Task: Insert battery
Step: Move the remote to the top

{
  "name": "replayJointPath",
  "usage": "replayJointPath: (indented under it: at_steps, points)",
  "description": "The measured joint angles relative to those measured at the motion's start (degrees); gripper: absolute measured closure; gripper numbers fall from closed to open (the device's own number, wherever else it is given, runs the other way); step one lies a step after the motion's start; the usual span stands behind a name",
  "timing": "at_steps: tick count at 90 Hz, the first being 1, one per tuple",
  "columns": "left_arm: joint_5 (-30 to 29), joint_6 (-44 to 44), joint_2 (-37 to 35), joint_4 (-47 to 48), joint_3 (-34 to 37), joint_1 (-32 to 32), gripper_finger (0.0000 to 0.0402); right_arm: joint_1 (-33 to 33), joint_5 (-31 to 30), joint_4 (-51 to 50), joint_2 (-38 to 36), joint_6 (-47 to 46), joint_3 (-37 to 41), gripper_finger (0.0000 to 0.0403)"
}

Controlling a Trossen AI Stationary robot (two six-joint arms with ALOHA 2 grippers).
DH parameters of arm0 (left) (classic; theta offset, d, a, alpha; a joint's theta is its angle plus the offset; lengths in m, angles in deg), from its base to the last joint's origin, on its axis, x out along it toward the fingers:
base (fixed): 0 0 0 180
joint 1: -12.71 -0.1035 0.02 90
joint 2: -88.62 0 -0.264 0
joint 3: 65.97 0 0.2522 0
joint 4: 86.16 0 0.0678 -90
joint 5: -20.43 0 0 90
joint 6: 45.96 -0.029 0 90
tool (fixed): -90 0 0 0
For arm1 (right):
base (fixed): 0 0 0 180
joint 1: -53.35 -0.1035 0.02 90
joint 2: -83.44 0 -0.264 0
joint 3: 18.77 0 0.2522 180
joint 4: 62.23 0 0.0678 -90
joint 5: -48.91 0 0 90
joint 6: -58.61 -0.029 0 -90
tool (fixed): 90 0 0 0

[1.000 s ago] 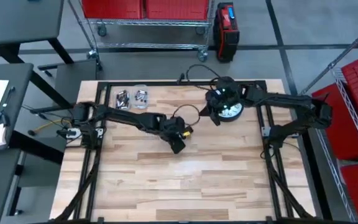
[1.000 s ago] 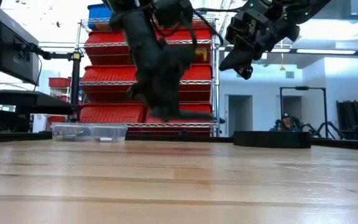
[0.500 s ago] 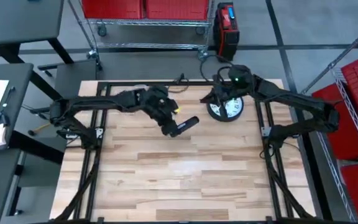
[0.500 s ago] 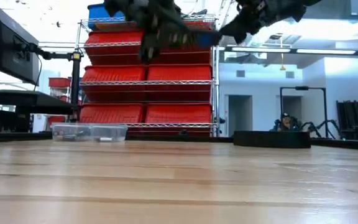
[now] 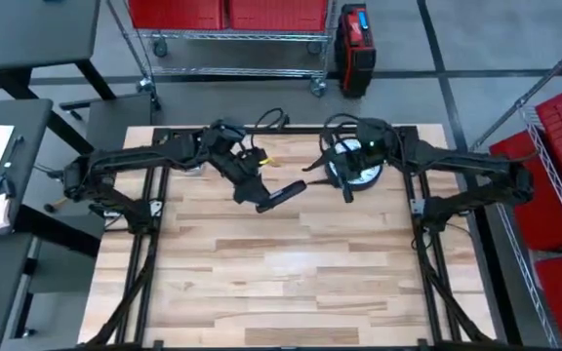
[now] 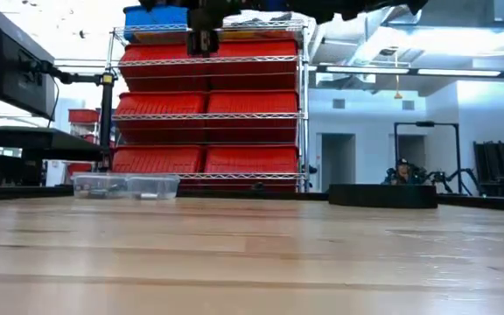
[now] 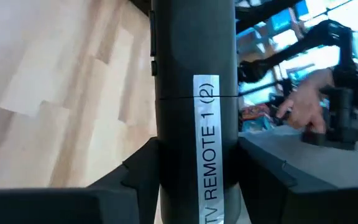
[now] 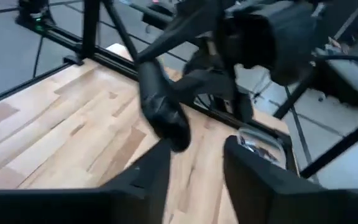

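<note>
Remote (image 5: 283, 194): clamped lengthwise by left gripper (image 5: 259, 201), raised toward 3 o'clock, likely presenting its battery bay to the empty, parted right gripper (image 5: 350, 191).

We see the black TV remote (image 7: 194, 124), labelled "TV REMOTE 1 (2)", held aloft at the table's 12 o'clock.

One camera hangs above me, looking straight down on the whole counter (image 5: 281, 283). Another sits at counter height, facing level toward red shelving (image 6: 208, 105). My left wrist camera looks close along the remote (image 7: 194, 124). My right wrist camera looks across at that same remote (image 8: 161, 106) and the parts tray (image 8: 263, 142).
</note>
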Motion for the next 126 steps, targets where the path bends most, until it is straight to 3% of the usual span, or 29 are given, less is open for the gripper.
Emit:
replayJointPath:
  at_steps: [18, 38, 51, 75, 85, 105, 126]
  points:
    - [0.3, -0.3, -0.5, 0.0, 0.0, 0.0, 0.0252, -3.6, -3.8, 2.5, 0.4, 1.6, 0.0, 0.0186]
    - [0.4, -1.4, -0.5, 0.1, 0.0, -0.1, 0.0252, -7.6, -5.3, 7.6, 2.8, 1.4, 0.0, 0.0188]
    - [0.4, -1.7, -0.5, 0.2, 0.0, -0.1, 0.0252, -8.2, -6.4, 10.5, 3.7, 1.4, 0.1, 0.0224]
    - [0.8, -1.1, -0.5, 1.1, 0.0, -0.4, 0.0252, -8.3, -8.1, 9.4, 3.6, 3.8, 0.0, 0.0353]
    - [-0.2, -0.2, -0.5, 1.0, 0.1, -0.4, 0.0240, -8.2, -8.9, 9.9, 3.5, -1.7, 0.0, 0.0392]
    - [0.4, -0.5, -0.6, 1.9, -0.1, -1.1, 0.0154, -7.3, -9.7, 8.1, 3.6, -11.0, 0.1, 0.0400]
    - [0.7, -3.4, -0.5, 3.5, -0.1, -1.5, 0.0177, -7.2, -11.6, 7.3, 3.6, -9.8, 0.1, 0.0402]
